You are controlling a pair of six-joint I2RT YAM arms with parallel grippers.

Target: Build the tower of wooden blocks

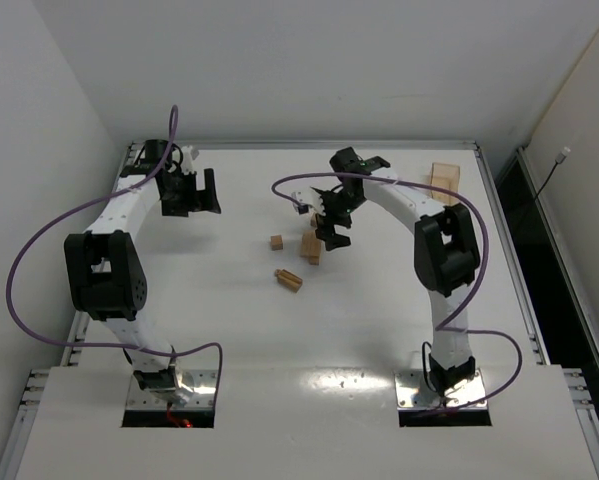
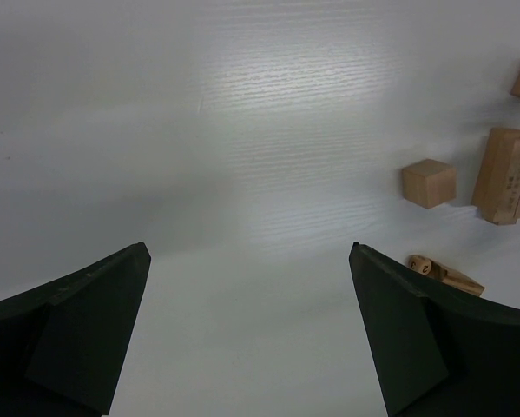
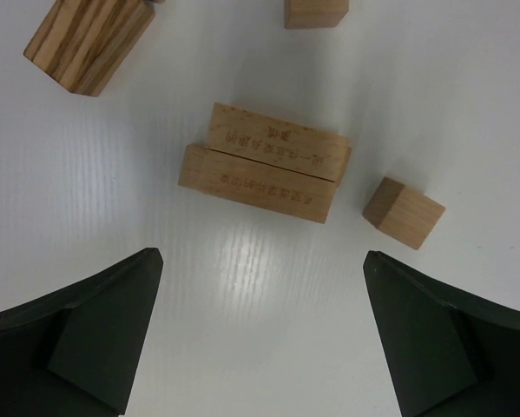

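The wood block tower (image 3: 260, 174) bears unreadable engraving; left pincer (image 2: 249, 252) and right pincer (image 3: 261, 254) gape empty.

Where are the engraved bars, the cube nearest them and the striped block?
engraved bars (image 3: 258, 185): right wrist view, lower bar's lettered face.
cube (image 3: 409, 217): right wrist view, its top face.
striped block (image 3: 90, 39): right wrist view, its grained face.

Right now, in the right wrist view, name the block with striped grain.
The striped block at upper left: bold dark grain lines cross its face, while the two engraved bars and the cubes are plain pale.
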